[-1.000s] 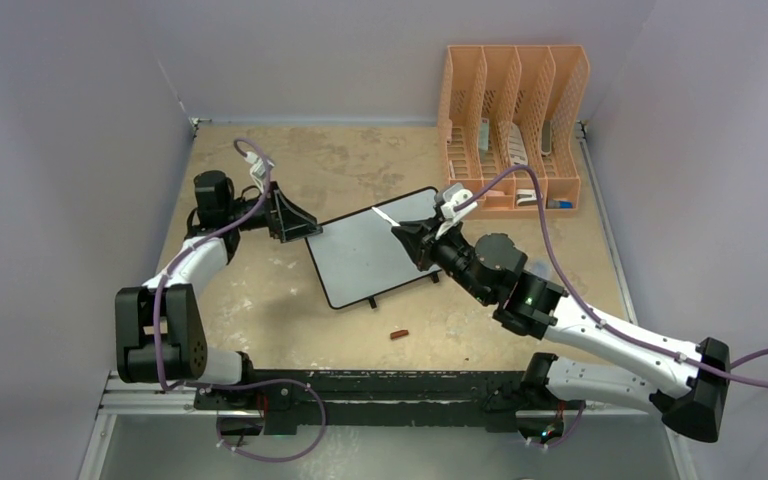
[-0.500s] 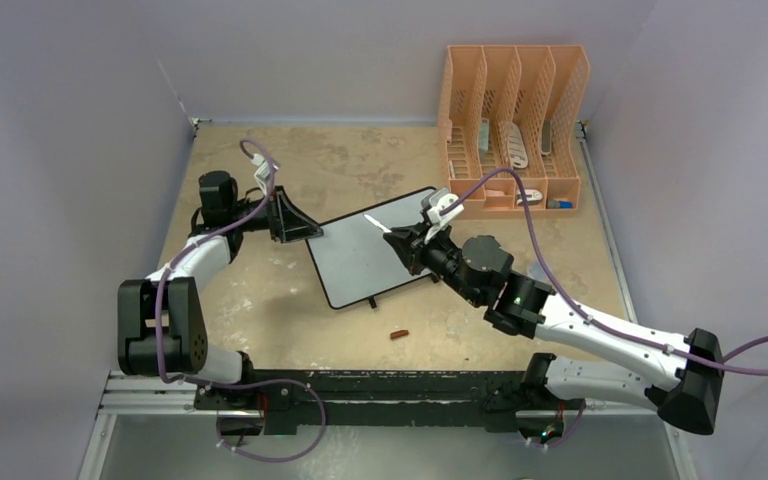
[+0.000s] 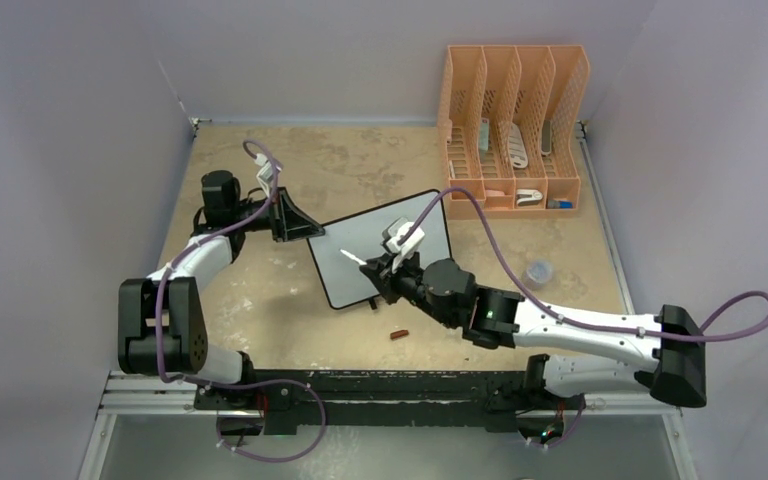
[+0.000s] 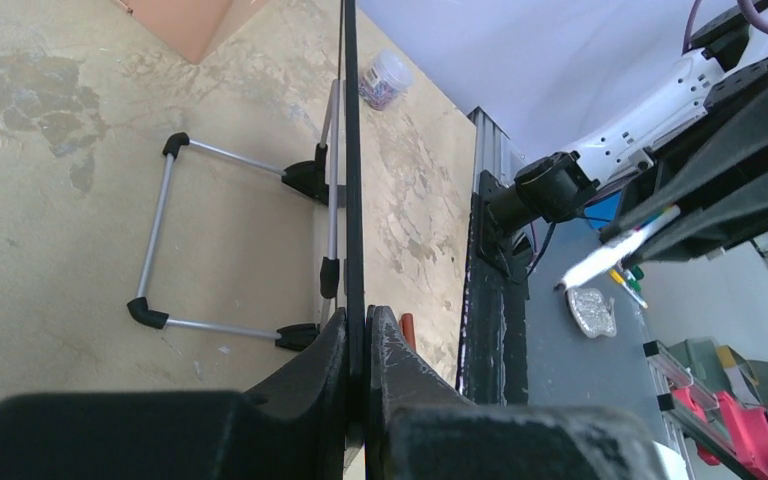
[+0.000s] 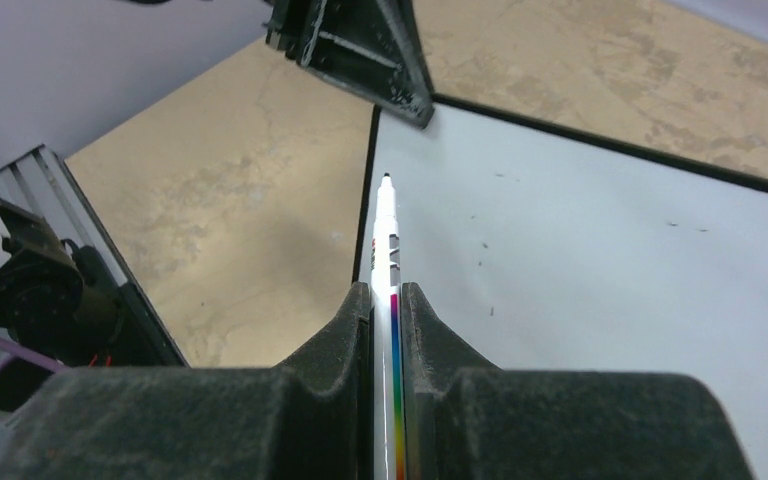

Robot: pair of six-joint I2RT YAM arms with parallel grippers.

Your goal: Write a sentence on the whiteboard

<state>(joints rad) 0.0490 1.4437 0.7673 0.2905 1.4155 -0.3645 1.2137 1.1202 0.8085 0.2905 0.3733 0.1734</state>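
— What lies nearest on the counter [image 3: 260,290]?

— A small red-brown piece [image 3: 398,334], alone on the tan surface. It sits a little to the near side of the whiteboard [image 3: 370,235] and does not touch it.

— And the right tool [image 3: 376,269]?

— It reaches in from the right, low over the board's near half. Its fingers are pressed together on a white marker [image 3: 353,258] with a rainbow stripe down the barrel. The dark tip points left and far, over the board close to its left edge. I cannot tell whether the tip touches the surface.

— Where is the board itself?

— In the middle of the counter, face up and turned at a slant. Its black stand feet [image 3: 372,303] poke out at the near edge. The face is plain white with a few tiny dark specks.

— The left tool [image 3: 310,230]?

— At the board's far left corner. Its wrist view shows the thin black frame edge-on, with both fingers clamped tight on it.

— Anything further off?

— A small clear pot [image 3: 538,271] stands to the right, well apart from the board. An orange file rack [image 3: 458,110] stands in the far right corner with a few pale items in its slots.
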